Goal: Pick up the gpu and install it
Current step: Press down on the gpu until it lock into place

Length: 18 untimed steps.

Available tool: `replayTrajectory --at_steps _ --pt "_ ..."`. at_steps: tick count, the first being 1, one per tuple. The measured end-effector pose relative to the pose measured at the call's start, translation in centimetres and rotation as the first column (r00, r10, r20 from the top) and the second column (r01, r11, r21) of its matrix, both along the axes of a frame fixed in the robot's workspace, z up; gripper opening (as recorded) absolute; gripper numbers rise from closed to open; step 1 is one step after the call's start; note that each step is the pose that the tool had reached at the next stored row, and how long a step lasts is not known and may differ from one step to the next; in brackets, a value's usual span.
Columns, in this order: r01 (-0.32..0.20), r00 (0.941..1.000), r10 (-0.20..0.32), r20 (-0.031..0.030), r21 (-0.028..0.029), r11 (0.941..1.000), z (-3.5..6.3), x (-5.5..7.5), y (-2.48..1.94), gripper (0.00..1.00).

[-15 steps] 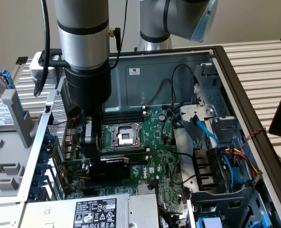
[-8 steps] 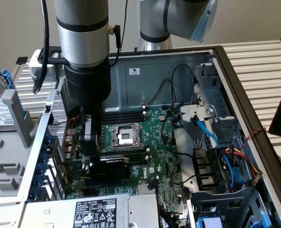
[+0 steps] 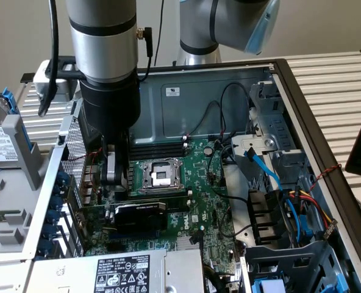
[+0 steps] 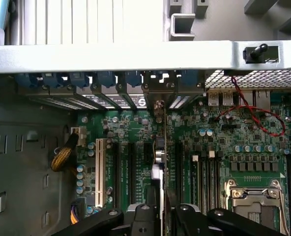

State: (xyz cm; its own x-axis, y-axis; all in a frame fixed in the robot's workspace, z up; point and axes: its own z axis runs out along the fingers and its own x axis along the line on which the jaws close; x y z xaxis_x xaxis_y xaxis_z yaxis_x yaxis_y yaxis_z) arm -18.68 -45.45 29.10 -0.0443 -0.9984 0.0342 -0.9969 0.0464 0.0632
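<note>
The gpu (image 3: 141,215), a small green card with a black shroud, stands on edge across the lower left of the green motherboard (image 3: 202,162), its bracket end toward the case's slotted rear wall. My gripper (image 3: 114,186) comes straight down onto the card's end near that wall. In the wrist view the gpu (image 4: 160,164) is seen edge-on, running from the rear slot covers down between my black fingers (image 4: 145,216). My gripper (image 4: 163,219) has its jaws drawn in close on either side of the card.
The CPU socket (image 3: 159,176) lies just beyond the card, with memory slots behind it. A power supply (image 3: 122,274) sits in front. Drive cages and blue, red and yellow cables (image 3: 284,201) fill the exterior view's right. A red wire (image 4: 263,123) loops near the rear ports.
</note>
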Motion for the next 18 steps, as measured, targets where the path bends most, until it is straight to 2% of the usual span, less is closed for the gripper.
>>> replayTrajectory --at_steps 1,3,7,10,14,18 --pt "0.000 1.0000 0.000 0.0043 0.0000 1.0000 0.00 -0.1 0.00 0.15" --pt "0.000 0.9999 0.000 0.0124 -0.0001 1.0000 -0.02 -0.4 0.00 0.11" --pt "0.001 0.9997 -0.001 0.0254 0.0002 1.0000 -0.26 -0.8 0.01 0.11" --pt "0.003 0.9996 -0.003 0.0273 0.0001 1.0000 -0.58 -0.8 0.09 0.11" --pt "0.006 0.9996 -0.006 0.0274 0.0002 1.0000 -0.86 -1.0 0.42 0.11" --pt "0.010 0.9995 -0.010 0.0287 -0.0001 1.0000 -1.15 -1.3 0.48 0.11"
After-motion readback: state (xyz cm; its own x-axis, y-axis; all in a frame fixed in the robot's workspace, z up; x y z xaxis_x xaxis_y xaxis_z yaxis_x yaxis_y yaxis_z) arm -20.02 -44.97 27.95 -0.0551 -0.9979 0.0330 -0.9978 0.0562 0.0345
